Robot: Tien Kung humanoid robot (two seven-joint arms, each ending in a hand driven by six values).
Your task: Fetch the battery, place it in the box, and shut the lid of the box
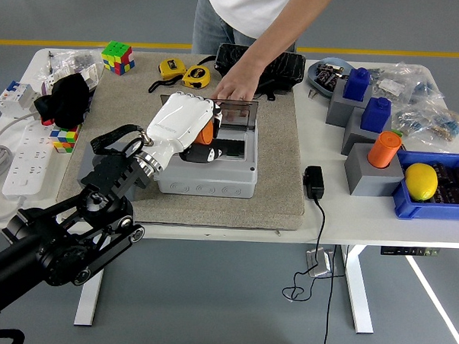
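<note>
My left hand (191, 132), white with black fingertips, is curled around an orange battery (206, 131) and hovers over the open grey box (214, 179) on the tan mat (279, 174). The box's dark translucent lid (238, 111) stands raised at the box's far edge. A person's hand (235, 87) rests on the top of that lid, holding it up. The inside of the box shows dark below my fingers. My right arm is out of view.
Left side: a white power strip (28, 159), a black cloth (63, 98), two colour cubes (117, 57). Yellow tape measures (184, 72) and a black pouch (272, 67) lie behind the box. A black adapter (314, 182), grey blocks with blue and orange cylinders (383, 148) and a blue bin with a yellow ball (421, 180) are right.
</note>
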